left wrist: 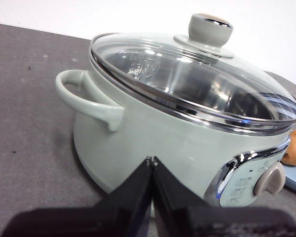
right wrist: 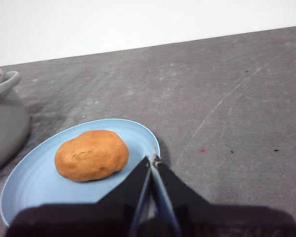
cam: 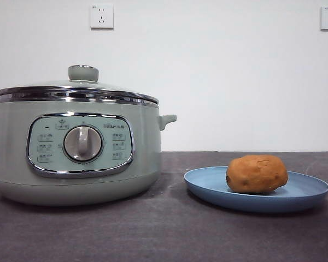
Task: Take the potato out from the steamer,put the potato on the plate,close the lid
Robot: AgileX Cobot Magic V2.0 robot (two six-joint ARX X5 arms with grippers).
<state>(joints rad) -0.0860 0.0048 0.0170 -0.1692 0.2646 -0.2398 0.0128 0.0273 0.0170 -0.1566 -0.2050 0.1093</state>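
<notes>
From my station I read the work as essentially done: the potato (cam: 257, 174) lies on the plate (cam: 208, 188), well inside the rim and apart from the steamer (cam: 71, 180), and the lid (left wrist: 187, 81) sits seated on the chrome rim with its knob upright. The left gripper (left wrist: 151, 160) hangs beside the steamer's side wall, below the near handle, with its two black jaws pressed together and holding nothing. The right gripper (right wrist: 153, 159) hovers over the plate's edge with its jaws likewise together and empty; the potato sits just beyond and to one side of its tips, its long axis running roughly crosswise to the line of my jaws. If any move remained, the right arm is plainly the nearer one to the potato and the left to the lid, but I judge neither needs touching. In the front view no arm shows at all.
</notes>
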